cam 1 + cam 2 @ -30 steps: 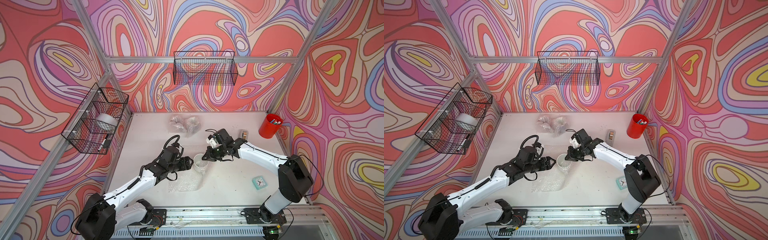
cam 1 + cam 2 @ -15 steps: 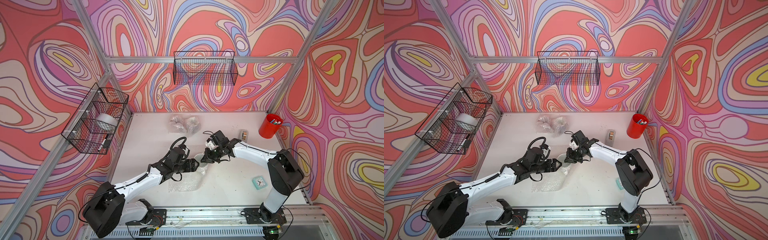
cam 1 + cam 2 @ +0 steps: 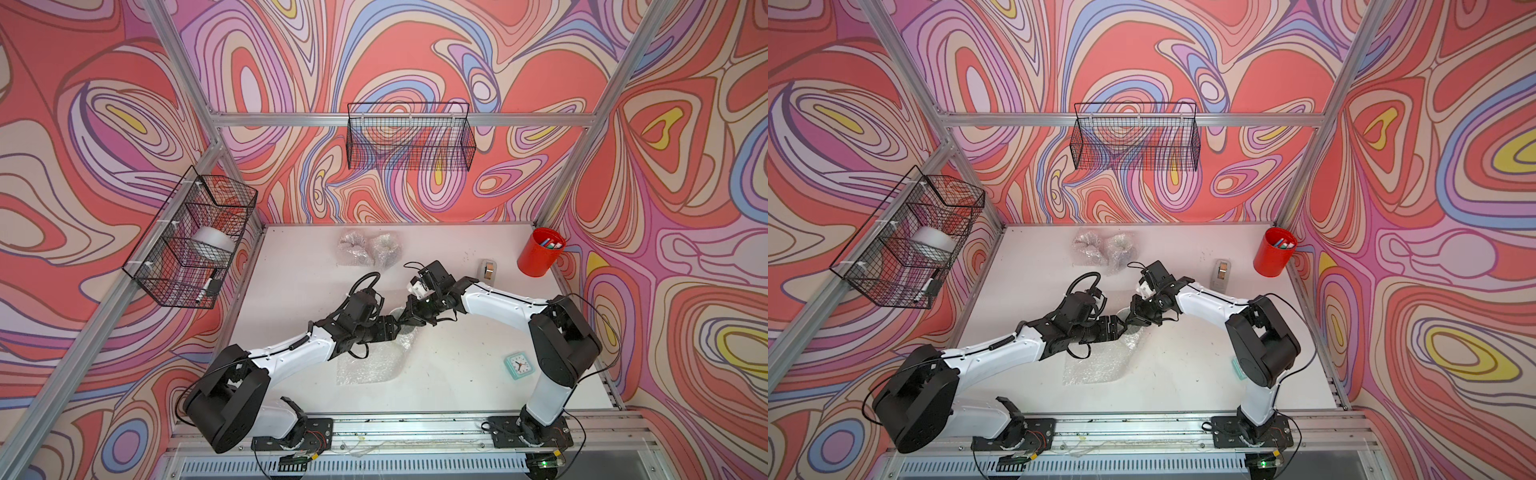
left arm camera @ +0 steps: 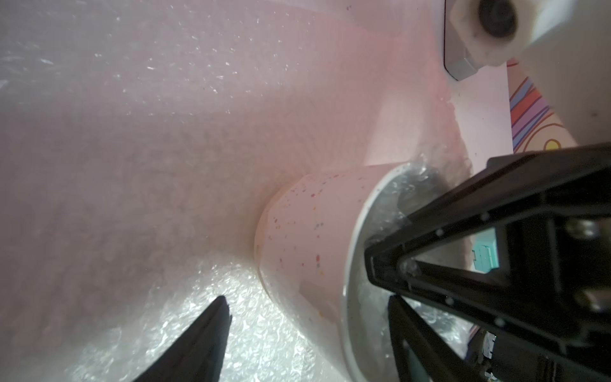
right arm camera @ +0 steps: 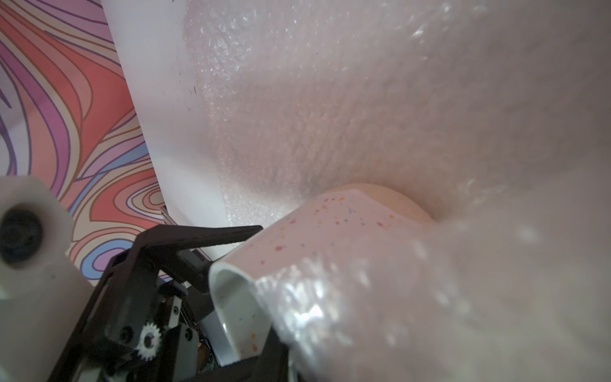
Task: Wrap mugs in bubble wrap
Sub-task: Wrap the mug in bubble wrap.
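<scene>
In both top views the two arms meet near the middle of the desk [image 3: 291, 274]. The left gripper [image 3: 395, 327] and the right gripper [image 3: 409, 318] stand tip to tip at the white mug [image 3: 1123, 311], which shows only as a pale sliver between them. The bubble wrap [image 3: 365, 365] sheet lies under them. Its front part lies flat toward the front edge and its back part rises around the mug. Two bundles [image 3: 368, 249] of wrap sit side by side near the back edge, and a red pen cup [image 3: 538, 254] stands in the back right corner.

In the left wrist view the mug [image 4: 307, 244] — white with small coloured speckles — has its base against the wrap and its mouth toward the right gripper [image 4: 380, 277]. That gripper's tips sit at the mouth, among crumpled wrap inside it. Its jaws stand narrow, and I cannot tell whether they pinch the wrap. One left finger [image 4: 208, 334] shows over the sheet, short of the mug.

In the right wrist view wrap hangs over one side of the mug's rim and lies close to the lens, hiding the right gripper's own tips. The left jaws stand wide — one finger [image 5: 211, 235] reaches just beside the mug's outer wall near the rim, and I cannot tell whether it touches.
</scene>
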{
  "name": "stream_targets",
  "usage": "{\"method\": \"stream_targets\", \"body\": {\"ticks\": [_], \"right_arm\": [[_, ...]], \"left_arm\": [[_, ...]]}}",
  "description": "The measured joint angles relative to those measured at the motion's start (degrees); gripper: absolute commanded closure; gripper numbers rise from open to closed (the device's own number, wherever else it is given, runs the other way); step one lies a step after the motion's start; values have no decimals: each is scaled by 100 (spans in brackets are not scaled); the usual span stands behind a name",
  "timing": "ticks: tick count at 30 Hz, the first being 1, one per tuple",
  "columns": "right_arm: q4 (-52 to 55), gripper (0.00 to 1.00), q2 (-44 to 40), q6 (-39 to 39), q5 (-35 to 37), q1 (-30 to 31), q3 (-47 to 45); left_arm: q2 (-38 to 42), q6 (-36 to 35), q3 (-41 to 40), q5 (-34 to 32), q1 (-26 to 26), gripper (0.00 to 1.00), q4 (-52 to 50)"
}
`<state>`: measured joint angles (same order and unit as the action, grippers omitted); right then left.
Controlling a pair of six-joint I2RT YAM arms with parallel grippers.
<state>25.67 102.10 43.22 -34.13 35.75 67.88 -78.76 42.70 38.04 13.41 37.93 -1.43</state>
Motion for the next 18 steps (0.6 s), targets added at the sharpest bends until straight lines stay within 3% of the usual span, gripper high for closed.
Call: {"method": "stream_targets", "body": {"ticks": [8, 13, 18], "right_arm": [[205, 59, -852, -188, 612, 0, 68], [780, 43, -1460, -503, 1552, 4, 133], [1534, 30, -1274, -817, 2457, 149, 245]], "left_arm": [[-74, 2, 50, -144, 2, 23, -52], [-103, 2, 61, -146, 2, 24, -55], [-166, 2, 125, -144, 2, 24, -70]]}}
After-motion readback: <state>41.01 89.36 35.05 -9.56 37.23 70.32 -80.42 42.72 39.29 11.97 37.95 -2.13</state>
